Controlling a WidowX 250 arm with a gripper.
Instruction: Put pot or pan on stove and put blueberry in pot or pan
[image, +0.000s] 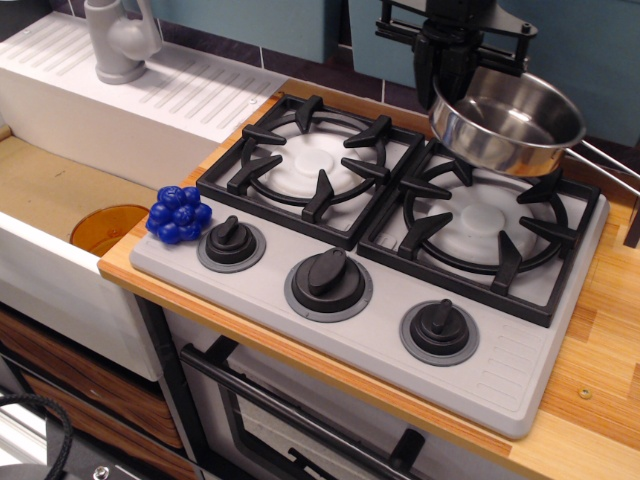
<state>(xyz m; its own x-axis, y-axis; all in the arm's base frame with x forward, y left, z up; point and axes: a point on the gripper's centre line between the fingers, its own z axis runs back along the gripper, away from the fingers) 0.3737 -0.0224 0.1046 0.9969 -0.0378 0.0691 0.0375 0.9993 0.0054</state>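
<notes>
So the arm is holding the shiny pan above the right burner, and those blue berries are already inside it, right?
Not quite. The pan is held above the right burner, but it is empty. The only camera view shows the blueberry at the stove's front left corner, beside the left knob.

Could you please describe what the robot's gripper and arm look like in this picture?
Only the lower end shows at the top edge. The gripper is black throughout, with dark, narrow fingers hanging from a flat black cross-plate with squared ends. No markings or cables are visible on the gripper in this picture; the arm above is cropped out.
</notes>
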